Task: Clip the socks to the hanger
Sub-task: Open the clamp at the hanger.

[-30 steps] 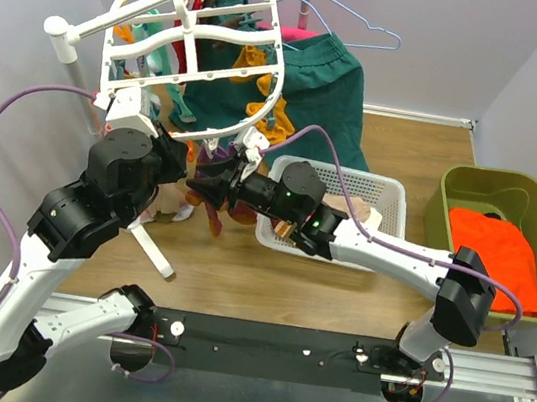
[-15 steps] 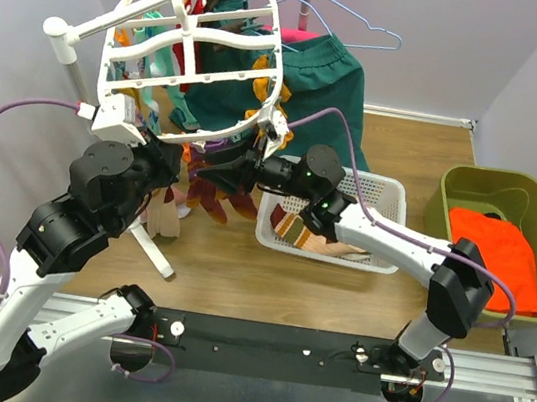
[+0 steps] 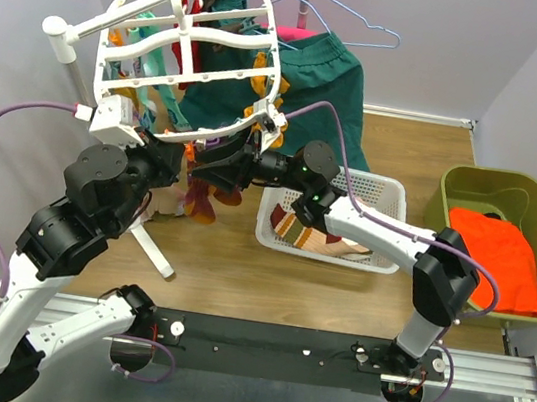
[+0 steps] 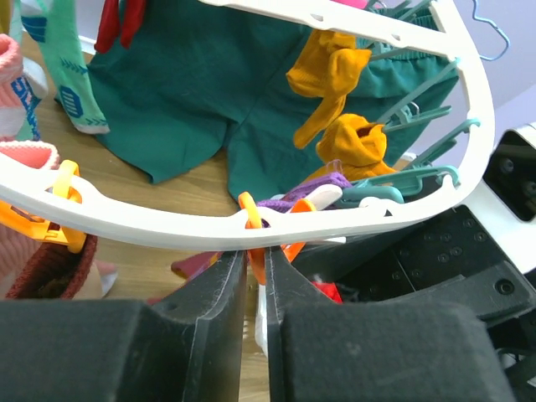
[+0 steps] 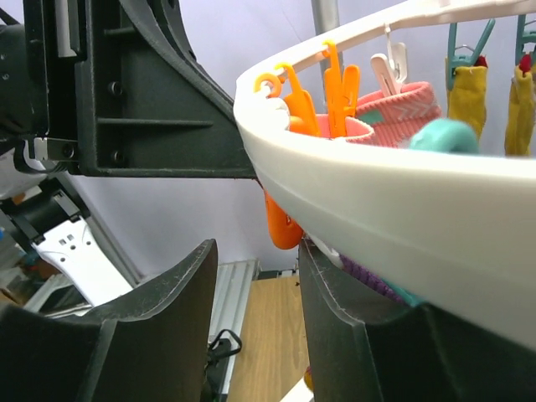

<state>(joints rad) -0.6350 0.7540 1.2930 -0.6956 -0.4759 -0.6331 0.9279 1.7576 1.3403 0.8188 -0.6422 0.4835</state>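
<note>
Hanging from a slanted white pole [image 3: 103, 20] at the far left, the large white plastic oval lattice hanger [image 3: 207, 73] is in the upper left of the top view. Small fabric socks [image 3: 203, 199] in maroon and mustard dangle under its near rim. The left gripper [image 3: 183, 153] and right gripper [image 3: 215, 165] meet beneath that rim. To the right sits a white mesh basket [image 3: 381, 193], and a dark green garment [image 3: 316, 87] hangs behind the hanger.

In the left wrist view the black jaws stand narrow, pinching the lower end of a small orange clip [image 4: 249, 219] that hooks onto the hanger's rim. Mustard socks hang further back.

In the right wrist view the jaws are parted, just below the rim and the same clip. They hold no fabric. A pink and teal sock [image 5: 394, 105] is clipped beyond.
</note>
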